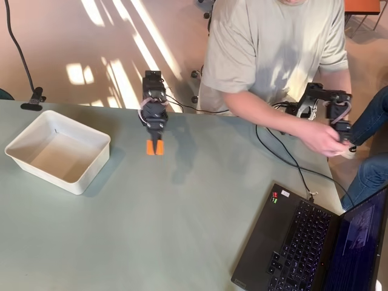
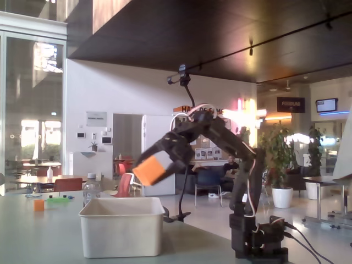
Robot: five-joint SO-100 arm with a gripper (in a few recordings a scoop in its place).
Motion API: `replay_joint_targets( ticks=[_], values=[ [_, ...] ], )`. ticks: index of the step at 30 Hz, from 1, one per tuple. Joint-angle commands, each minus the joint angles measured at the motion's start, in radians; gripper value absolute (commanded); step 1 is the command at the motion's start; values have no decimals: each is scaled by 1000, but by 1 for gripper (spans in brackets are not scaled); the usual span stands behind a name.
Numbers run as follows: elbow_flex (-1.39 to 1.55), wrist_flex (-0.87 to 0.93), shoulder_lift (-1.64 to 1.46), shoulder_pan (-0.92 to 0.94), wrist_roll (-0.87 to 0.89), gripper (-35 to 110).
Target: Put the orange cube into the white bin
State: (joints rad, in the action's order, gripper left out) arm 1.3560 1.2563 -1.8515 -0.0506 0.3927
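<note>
My black gripper point(image 1: 154, 147) hangs in mid-air over the table, shut on the orange cube point(image 1: 151, 147), which shows as bright orange at its tip. The white bin point(image 1: 94, 170) stands on the table to the gripper's left in the overhead view, with a gap of bare table between them; its inside looks bare. In the fixed view the gripper point(image 2: 149, 169) holds the cube point(image 2: 147, 171) higher than the bin's rim, in line with the right end of the bin point(image 2: 121, 231). The arm's base point(image 2: 258, 242) stands at the right.
A person sits behind the table's far edge. An open laptop point(image 1: 303, 242) lies at the lower right, with a black cable point(image 1: 285, 154) running to it. A black clamp point(image 1: 33, 100) sits at the far left edge. A small orange block point(image 2: 38, 205) and a green piece point(image 2: 58, 200) lie far off.
</note>
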Motion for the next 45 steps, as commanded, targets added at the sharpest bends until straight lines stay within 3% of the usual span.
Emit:
replay_joint_targets(
  ticks=[1, 9, 15, 28, 39, 45],
  values=[
    [-37, -17, -40, 183, -3, 27],
    [-35, -118, -23, 560, -3, 27],
    [-31, -143, 55, 723, -3, 27],
    [-46, -146, 253, 756, -35, 29],
    [-32, -135, 255, 730, -83, 64],
    [-46, -106, 238, 690, -69, 67]
  ],
)
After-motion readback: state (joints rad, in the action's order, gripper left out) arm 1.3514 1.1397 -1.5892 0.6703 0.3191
